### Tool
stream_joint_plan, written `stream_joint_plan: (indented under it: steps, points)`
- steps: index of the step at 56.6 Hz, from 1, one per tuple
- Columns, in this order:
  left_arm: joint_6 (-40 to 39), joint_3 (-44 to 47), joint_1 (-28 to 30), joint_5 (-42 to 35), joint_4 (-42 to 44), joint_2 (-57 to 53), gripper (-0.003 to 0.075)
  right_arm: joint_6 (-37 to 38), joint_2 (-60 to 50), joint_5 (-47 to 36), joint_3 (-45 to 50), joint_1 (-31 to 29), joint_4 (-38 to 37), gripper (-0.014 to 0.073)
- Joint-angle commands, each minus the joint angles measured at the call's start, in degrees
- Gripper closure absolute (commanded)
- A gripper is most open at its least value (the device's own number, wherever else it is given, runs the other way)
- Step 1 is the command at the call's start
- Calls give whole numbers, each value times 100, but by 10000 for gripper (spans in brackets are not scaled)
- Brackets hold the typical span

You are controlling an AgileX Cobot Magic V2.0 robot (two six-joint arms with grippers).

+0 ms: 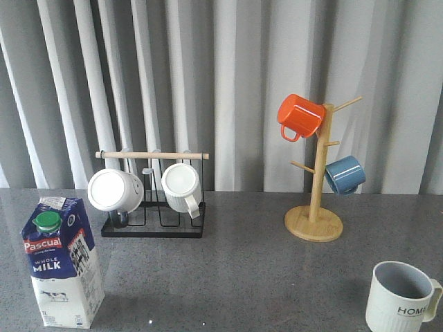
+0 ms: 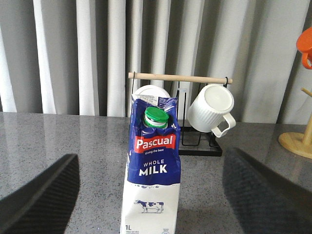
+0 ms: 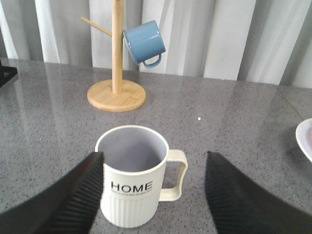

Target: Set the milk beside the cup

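Front view, milk: the milk carton stands upright at the near left of the grey table, green cap on top.
Front view, cup: the cream cup with "HOME" on it sits at the near right, well apart from the carton, its handle pointing right.
Front view, the rest: a black rack with two white mugs stands behind the carton; a wooden mug tree holding an orange mug and a blue mug stands further right. Neither arm shows here.
Left wrist view, gripper: the left gripper is spread wide, a dark finger on either side of the carton and clear of it; nothing is held.
Left wrist view, milk: the carton stands centred between the fingers, label facing the camera.
Right wrist view, gripper: the right gripper is also spread, its fingers flanking the cup without visibly touching it.
Right wrist view, edge: part of a white dish shows at the side.
Risk, grasp: the carton is tall and narrow, so a high or off-centre pinch could tip it or crush the cardboard.
Risk, carry: the long sideways trip may let it swing or slip.
Risk, placing: setting down too close could knock the cup or the right fingers beside it.
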Motion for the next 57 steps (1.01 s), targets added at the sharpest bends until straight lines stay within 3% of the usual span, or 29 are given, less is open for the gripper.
stream_joint_plan:
  steps: [1, 10, 34, 57]
  points:
    - [1, -189, -34, -361, 1, 38, 108, -53, -20, -659, -212, 3, -1, 82]
    - [1, -189, -34, -189, 1, 38, 139, -297, 124, -899, -51, -145, -1, 83]
    - [6, -189, -433, 46, 1, 38, 177, -521, 821, -2469, 811, -219, 25, 83]
    - [6, -189, -428, 46, 1, 38, 177, -724, 1036, -2325, 811, -219, 25, 83]
